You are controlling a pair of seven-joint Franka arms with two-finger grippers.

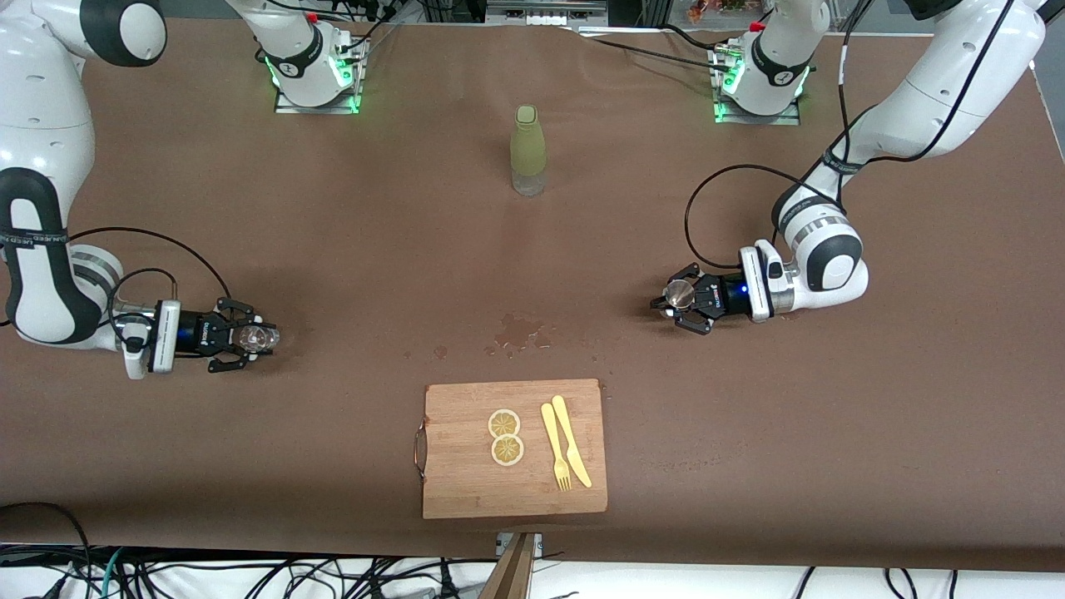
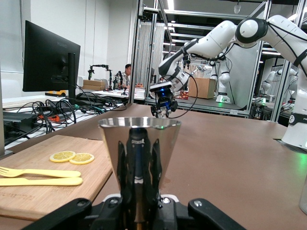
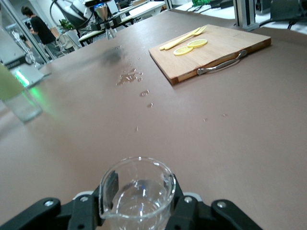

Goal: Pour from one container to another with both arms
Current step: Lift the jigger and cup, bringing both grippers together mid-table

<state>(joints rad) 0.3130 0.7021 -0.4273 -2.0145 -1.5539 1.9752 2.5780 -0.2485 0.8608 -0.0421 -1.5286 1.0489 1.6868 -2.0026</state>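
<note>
Right gripper [image 1: 250,337] clamped on clear glass [image 1: 255,337] near table's right-arm edge, left gripper [image 1: 676,306] clamped on steel jigger [image 1: 678,294] toward left-arm edge

We are in a robotics laboratory. Two white arms are bolted to base plates [image 1: 316,87] with green indicator lights on a table [image 1: 349,249] covered in brown sheeting, and loose cables [image 1: 250,574] trail along its edge nearest the front camera. In the left wrist view we see aluminium framing [image 2: 144,52] rising to the ceiling, a dark monitor [image 2: 50,60] on a desk amid tangled wiring, cardboard boxes [image 2: 204,87], and a seated person [image 2: 125,76] at a bench. The right wrist view shows further workbenches and another person [image 3: 39,29] in dark clothing.
</note>
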